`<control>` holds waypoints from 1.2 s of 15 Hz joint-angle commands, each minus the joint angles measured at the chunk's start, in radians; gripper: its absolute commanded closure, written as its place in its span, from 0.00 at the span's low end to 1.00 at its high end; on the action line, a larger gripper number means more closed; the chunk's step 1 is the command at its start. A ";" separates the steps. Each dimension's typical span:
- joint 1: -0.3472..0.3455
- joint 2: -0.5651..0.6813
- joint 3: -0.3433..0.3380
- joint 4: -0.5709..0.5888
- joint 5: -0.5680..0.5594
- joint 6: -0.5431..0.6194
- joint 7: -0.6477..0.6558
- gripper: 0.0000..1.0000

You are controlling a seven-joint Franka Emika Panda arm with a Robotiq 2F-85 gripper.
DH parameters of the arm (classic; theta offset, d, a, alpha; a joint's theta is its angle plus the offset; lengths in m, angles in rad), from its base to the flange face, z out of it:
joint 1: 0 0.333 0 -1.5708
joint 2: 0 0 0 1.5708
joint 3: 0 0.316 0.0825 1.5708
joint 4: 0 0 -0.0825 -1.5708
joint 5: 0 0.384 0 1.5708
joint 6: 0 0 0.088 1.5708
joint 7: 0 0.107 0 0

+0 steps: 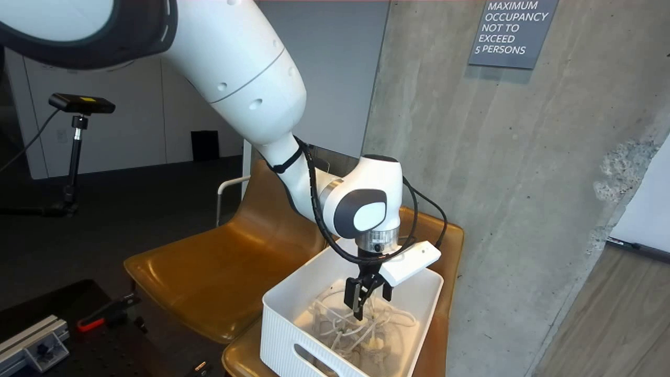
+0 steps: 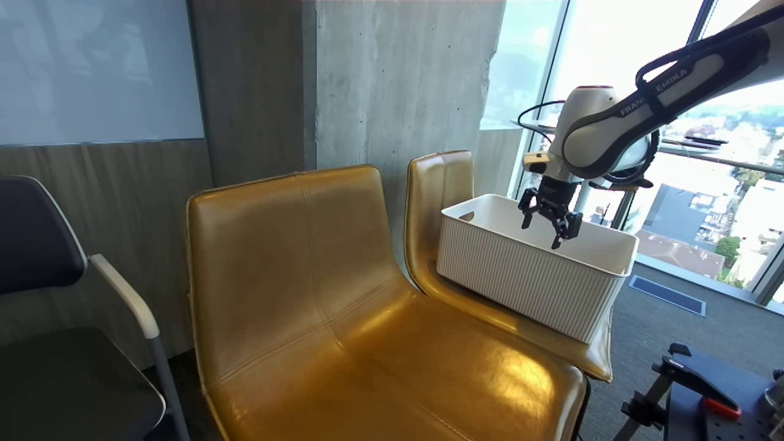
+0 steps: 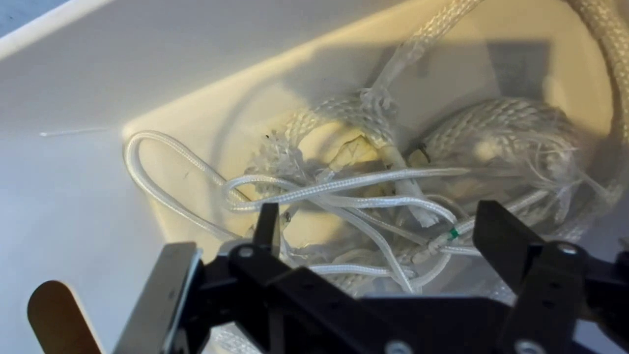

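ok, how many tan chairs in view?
2, in both exterior views: the loaded chair, partly hidden under the white bin, and the neighbouring chair beside it.

A tan chair (image 2: pixel 312 288) stands before the pillar (image 2: pixel 398 86) in an exterior view, with a whiteboard (image 2: pixel 98 67) and a dark chair (image 2: pixel 73 380) to the pillar's left, windows (image 2: pixel 637 37) and a vent (image 2: pixel 667 295) to its right.

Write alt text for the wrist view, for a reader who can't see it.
An open black gripper at the bottom of the frame hangs over a tangle of thin white cords inside a white bin. Thicker braided rope with frayed ends lies toward the upper right. A small green band marks one cord.
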State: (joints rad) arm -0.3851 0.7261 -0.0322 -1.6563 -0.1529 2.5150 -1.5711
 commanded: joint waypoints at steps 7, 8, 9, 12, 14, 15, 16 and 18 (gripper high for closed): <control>0.035 0.220 -0.062 0.181 -0.054 0.051 0.024 0.00; 0.040 0.237 -0.070 0.195 -0.060 0.059 0.032 0.00; 0.046 0.252 -0.075 0.210 -0.067 0.063 0.038 0.00; 0.054 0.293 -0.068 0.253 -0.075 0.062 0.050 0.00; 0.058 0.314 -0.060 0.278 -0.071 0.056 0.054 0.00; 0.061 0.325 -0.057 0.288 -0.070 0.053 0.056 0.00; 0.064 0.334 -0.055 0.296 -0.069 0.052 0.058 0.00; 0.067 0.344 -0.050 0.305 -0.070 0.049 0.055 0.00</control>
State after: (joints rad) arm -0.3271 1.0304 -0.0855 -1.3981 -0.2132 2.5673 -1.5294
